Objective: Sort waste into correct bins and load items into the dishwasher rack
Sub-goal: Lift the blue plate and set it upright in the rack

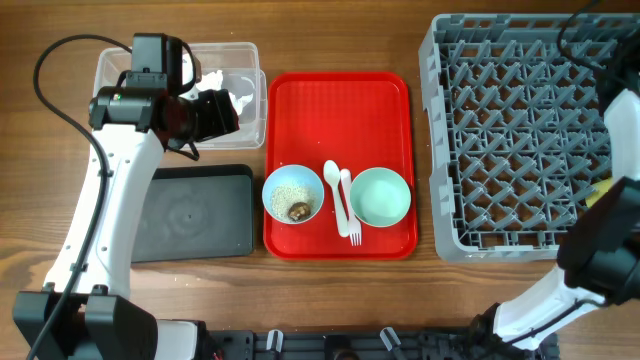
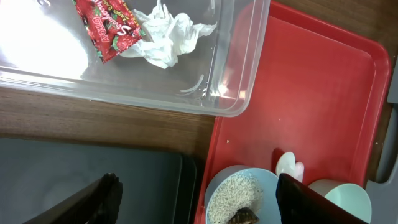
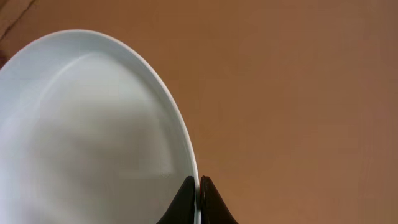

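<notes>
**Ana:** Wooden counter (image 1: 340, 40) all round, with the grey rack (image 1: 520, 130) at its right end. Where is the plate?

**Ben:** It's in the right pincer (image 3: 197, 186). Both fingers are clamped tight on the rim of the plate (image 3: 93, 137) and nothing more. From above, a pale sliver shows by the rack's right side, so I judge it is headed for the pegs. I cannot tell how high it hangs.

**Ana:** What worries you?

**Ben:** That grip. Only the rim is held, so the plate may swing or slide out if the arm tilts or its lower edge knocks a peg. It also has to enter edge-on between two rows. If it comes in skewed, it would ride on the peg tops and topple.

**Ana:** And the left side?

**Ben:** The left pincer (image 2: 198, 183) is spread wide and holds nothing, near a corner of the clear tub (image 2: 242, 74). The black tray (image 1: 190, 212) is just on the near side of the tub. The red wrapper (image 2: 106, 25) and white tissue (image 2: 168, 34) lie inside the tub.

**Ana:** What remains?

**Ben:** On the red serving tray (image 2: 311, 93) there is a bowl of crumbs (image 1: 293, 194) and an empty bowl (image 1: 381, 196), with the spoon (image 1: 332, 172) and fork (image 1: 352, 228) between them. The crumbs are the hazard, because tipping that bowl carelessly would scatter them over tray and counter. The cutlery lies flat and close together, so a grab at one piece may drag the other.
</notes>
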Controlling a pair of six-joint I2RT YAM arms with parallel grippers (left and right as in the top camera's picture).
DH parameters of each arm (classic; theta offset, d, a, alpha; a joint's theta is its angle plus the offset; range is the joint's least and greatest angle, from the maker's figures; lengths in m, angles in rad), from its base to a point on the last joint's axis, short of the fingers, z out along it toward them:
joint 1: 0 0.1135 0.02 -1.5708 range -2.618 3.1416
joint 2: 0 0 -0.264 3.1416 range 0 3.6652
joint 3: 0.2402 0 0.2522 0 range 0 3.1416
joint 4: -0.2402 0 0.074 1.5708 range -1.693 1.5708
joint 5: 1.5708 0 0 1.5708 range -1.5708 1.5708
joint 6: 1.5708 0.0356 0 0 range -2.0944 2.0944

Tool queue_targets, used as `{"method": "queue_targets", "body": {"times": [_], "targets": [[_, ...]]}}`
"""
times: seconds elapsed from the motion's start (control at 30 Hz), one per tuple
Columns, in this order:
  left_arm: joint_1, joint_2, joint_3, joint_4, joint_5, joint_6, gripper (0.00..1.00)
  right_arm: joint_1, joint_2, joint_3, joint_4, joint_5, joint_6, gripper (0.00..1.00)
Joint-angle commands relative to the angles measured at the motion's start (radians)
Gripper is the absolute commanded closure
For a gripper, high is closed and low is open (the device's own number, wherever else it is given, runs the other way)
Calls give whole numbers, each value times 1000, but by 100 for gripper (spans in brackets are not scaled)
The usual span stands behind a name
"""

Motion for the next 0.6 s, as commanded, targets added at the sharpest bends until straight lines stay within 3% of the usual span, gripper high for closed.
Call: {"method": "queue_targets", "body": {"times": [0.0, 0.3, 0.4, 0.43, 0.5, 0.57], "targets": [[4, -21, 1, 1, -9, -2, 20, -5, 55, 5, 6, -4, -44, 96], [4, -21, 1, -2, -9, -2, 20, -3, 101, 5, -130, -175, -40, 96], [4, -21, 1, -2, -9, -2, 20, 2, 101, 5, -145, -230, 37, 93], [4, -21, 1, -2, -9, -2, 20, 6, 101, 5, -162, -255, 81, 69], [4, -21, 1, -2, -9, -2, 20, 13, 101, 5, -192, -264, 106, 65], [4, -21, 1, -2, -9, -2, 20, 19, 101, 5, -213, -253, 116, 47]]}}
